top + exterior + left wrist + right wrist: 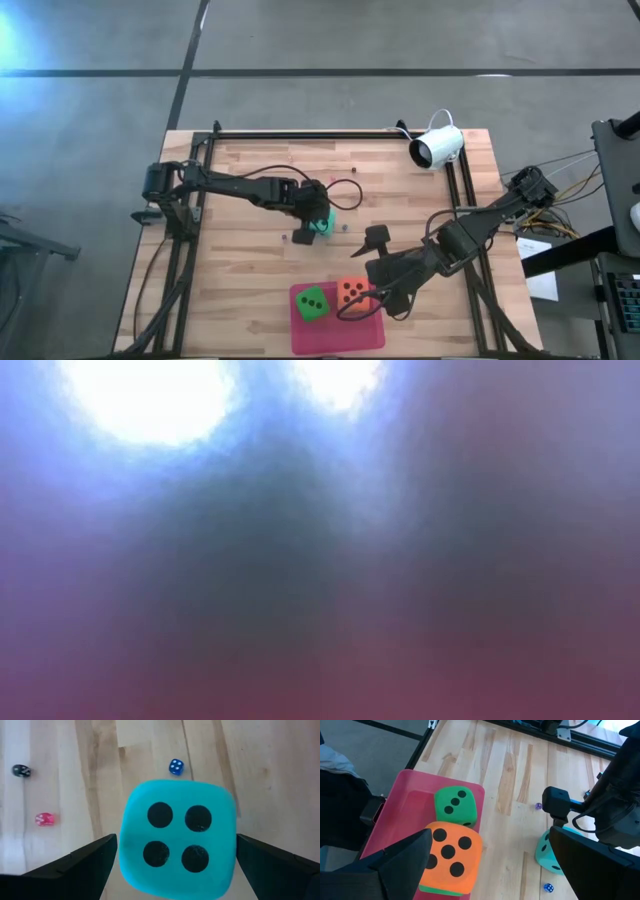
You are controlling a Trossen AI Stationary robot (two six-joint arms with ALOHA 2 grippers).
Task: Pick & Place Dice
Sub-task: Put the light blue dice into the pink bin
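The teal die (176,839) is framed between the spread fingers of the left gripper (318,224) near the middle of the table (250,290), four pips up; no contact is seen, so the grasping step is judged to be in hand. A green die (312,304) and the orange-red die (350,291) are already lying on the pink mat (340,335) at the near edge. The right gripper (383,297) is held well above the orange-red die, jaws apart, nothing gripped. Next, the left fingers would need to be closed squarely on the teal die's sides, then lifted towards the mat.
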